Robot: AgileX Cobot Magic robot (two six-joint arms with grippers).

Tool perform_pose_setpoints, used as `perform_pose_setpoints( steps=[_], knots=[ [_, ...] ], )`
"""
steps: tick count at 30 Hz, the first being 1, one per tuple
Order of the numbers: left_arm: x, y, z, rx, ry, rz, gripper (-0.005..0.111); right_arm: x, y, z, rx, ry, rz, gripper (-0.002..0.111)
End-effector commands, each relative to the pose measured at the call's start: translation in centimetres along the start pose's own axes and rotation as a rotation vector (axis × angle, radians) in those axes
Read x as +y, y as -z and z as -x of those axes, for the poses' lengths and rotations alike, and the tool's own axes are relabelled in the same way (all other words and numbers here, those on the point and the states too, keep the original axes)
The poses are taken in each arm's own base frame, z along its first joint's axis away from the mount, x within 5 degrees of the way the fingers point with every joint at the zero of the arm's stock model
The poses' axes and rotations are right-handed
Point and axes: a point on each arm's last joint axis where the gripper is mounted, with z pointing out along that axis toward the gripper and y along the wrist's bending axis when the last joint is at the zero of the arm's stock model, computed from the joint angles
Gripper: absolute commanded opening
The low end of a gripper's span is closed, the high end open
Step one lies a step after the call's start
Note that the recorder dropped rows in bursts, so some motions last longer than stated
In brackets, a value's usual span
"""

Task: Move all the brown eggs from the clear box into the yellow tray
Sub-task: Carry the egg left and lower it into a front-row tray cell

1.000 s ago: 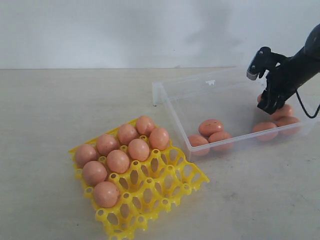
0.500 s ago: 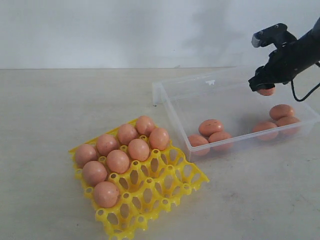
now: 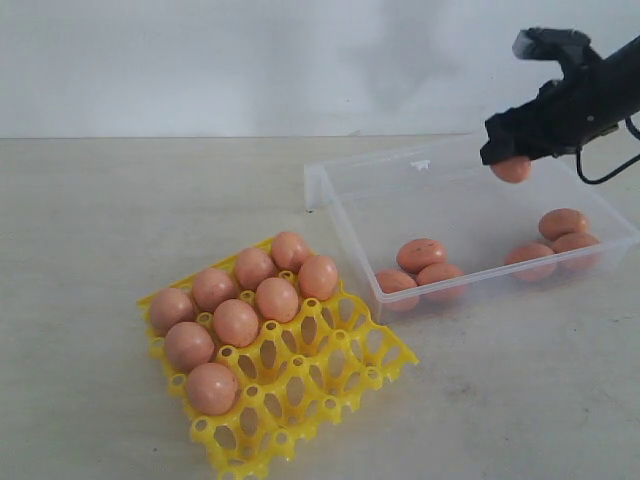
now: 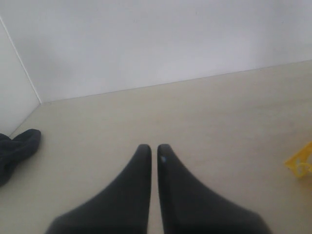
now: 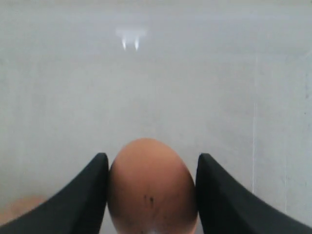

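My right gripper (image 3: 512, 158) is shut on one brown egg (image 3: 513, 169), held in the air above the back of the clear box (image 3: 345, 222). The right wrist view shows that egg (image 5: 151, 187) clamped between both black fingers (image 5: 87, 195). Several more brown eggs lie in the box, three near its front left (image 3: 420, 255) and three at its right end (image 3: 562, 223). The yellow tray (image 3: 330, 380) sits on the table at the front left, with several eggs (image 3: 237, 322) filling its back and left cups. My left gripper (image 4: 154, 146) is shut and empty, away from the tray.
A corner of the yellow tray (image 4: 301, 161) shows at the edge of the left wrist view. A dark object (image 4: 17, 148) lies on the table by the wall corner there. A white wall runs behind the table.
The right gripper closed on an egg at the box's right end, lifted it out and carried it up and leftward. The other eggs stayed put.
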Motion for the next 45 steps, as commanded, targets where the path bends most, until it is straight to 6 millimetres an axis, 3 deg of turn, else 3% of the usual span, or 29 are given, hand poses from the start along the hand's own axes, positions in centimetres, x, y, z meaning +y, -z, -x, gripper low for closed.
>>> perform_pose_setpoints(
  steps=[1, 4, 8, 12, 16, 20, 23, 27, 33, 40, 45],
  knots=[
    [0.0, 0.0, -0.1, -0.004, 0.004, -0.005, 0.004, 3.0, 3.5, -0.2, -0.217, -0.031, -0.083, 0.0],
    [0.0, 0.0, -0.1, -0.004, 0.004, -0.005, 0.004, 6.9, 4.6, -2.5, -0.278, 0.071, -0.18, 0.0],
    [0.0, 0.0, -0.1, -0.004, 0.004, -0.005, 0.004, 10.5, 5.9, -5.8, -0.374, 0.112, -0.31, 0.0],
    [0.0, 0.0, -0.1, -0.004, 0.004, -0.005, 0.004, 14.7, 7.6, -8.7, -0.408, -0.058, -0.171, 0.0],
    [0.0, 0.0, -0.1, -0.004, 0.004, -0.005, 0.004, 18.4, 10.1, -10.5, -0.492, -0.118, -0.058, 0.0],
    [0.0, 0.0, -0.1, -0.004, 0.004, -0.005, 0.004, 21.3, 12.8, -11.2, -0.571, -0.232, 0.093, 0.0],
    [0.0, 0.0, -0.1, -0.004, 0.004, -0.005, 0.004, 23.3, 14.5, -11.7, -0.595, -0.173, 0.186, 0.0],
    [0.0, 0.0, -0.1, -0.004, 0.004, -0.005, 0.004, 25.4, 15.7, -12.5, -0.599, 0.013, 0.264, 0.0],
    [0.0, 0.0, -0.1, -0.004, 0.004, -0.005, 0.004, 27.1, 16.8, -12.7, -0.691, 0.083, 0.331, 0.0],
    [0.0, 0.0, -0.1, -0.004, 0.004, -0.005, 0.004, 26.9, 19.1, -10.6, -1.001, -0.098, 0.418, 0.0],
    [0.0, 0.0, -0.1, -0.004, 0.004, -0.005, 0.004, 28.5, 19.7, -9.2, -1.007, -0.127, 0.546, 0.0]
  ],
)
